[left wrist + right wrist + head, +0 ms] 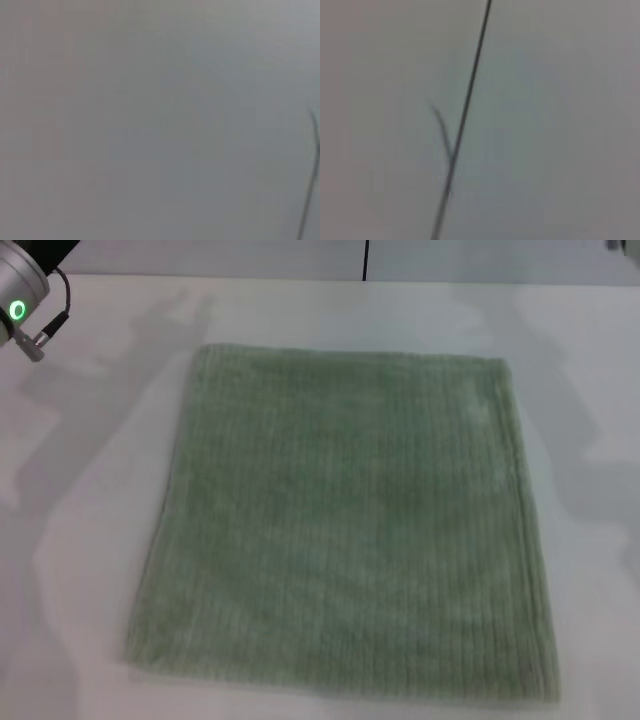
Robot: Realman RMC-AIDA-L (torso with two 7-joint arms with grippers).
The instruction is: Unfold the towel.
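Note:
The towel (pixel 345 525) lies spread flat on the white table (pixel 80 490) in the head view, a pale sage-green ribbed square with a hemmed edge along its right side. Nothing holds it. Part of my left arm (pixel 22 295), a silver wrist with a green light ring, shows at the top left corner, well clear of the towel; its fingers are outside the view. A small part of my right arm shows at the top right corner; its gripper is outside the head view. Both wrist views show only a grey surface with thin dark lines and no fingers.
A dark vertical seam (pixel 365 260) runs down the wall behind the table's far edge. A thin dark line (pixel 462 120) crosses the right wrist view. White tabletop surrounds the towel on the left, far and right sides.

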